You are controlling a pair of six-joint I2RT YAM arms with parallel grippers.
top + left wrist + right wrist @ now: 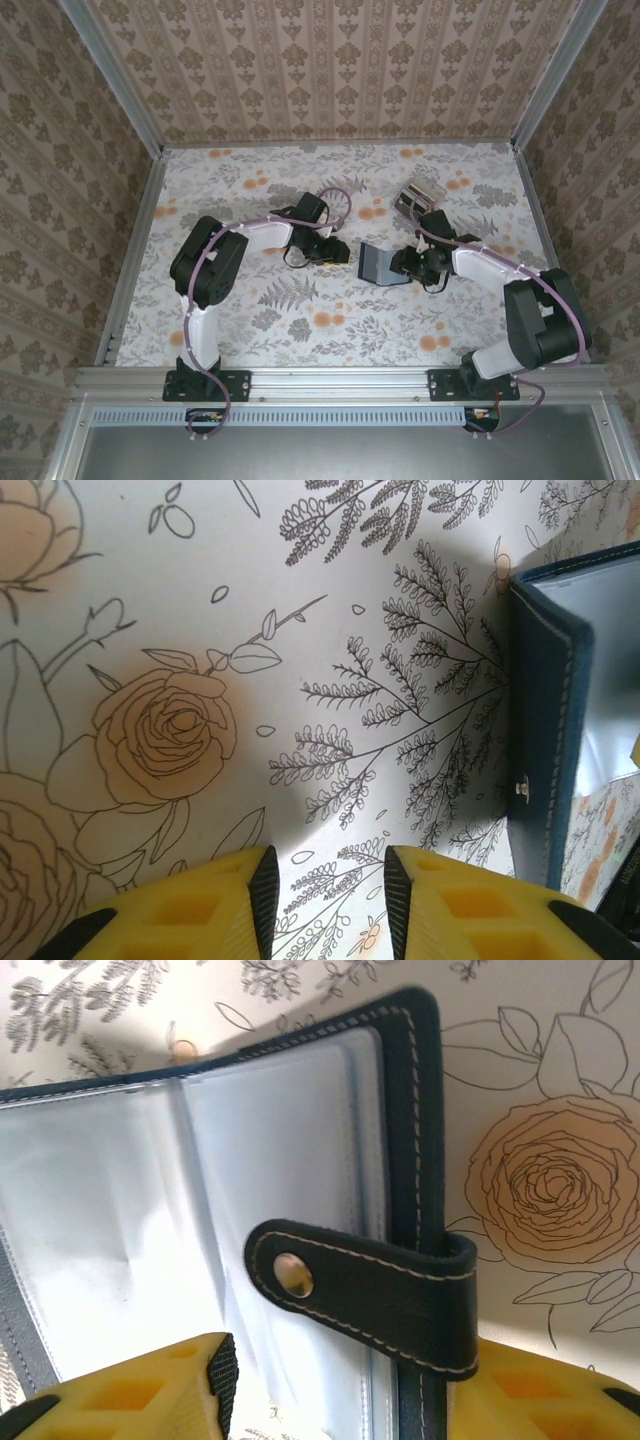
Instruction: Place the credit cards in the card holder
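Observation:
The dark navy card holder [378,265] stands open and tilted near the table's middle, its clear sleeves showing. In the right wrist view the card holder [300,1160] is close up, and its snap tab [380,1290] is folded over the cover's edge. My right gripper [350,1375] is open, its fingers either side of that cover edge and tab. My left gripper [325,900] is open over bare cloth with nothing between its fingers. The card holder's outer cover [545,730] stands to its right. A grey-beige stack of credit cards [420,195] lies at the back right.
A floral cloth [300,330] covers the table, which has patterned walls on three sides. An aluminium rail [340,380] runs along the near edge by the arm bases. The two grippers [325,250] [410,262] face each other across the holder.

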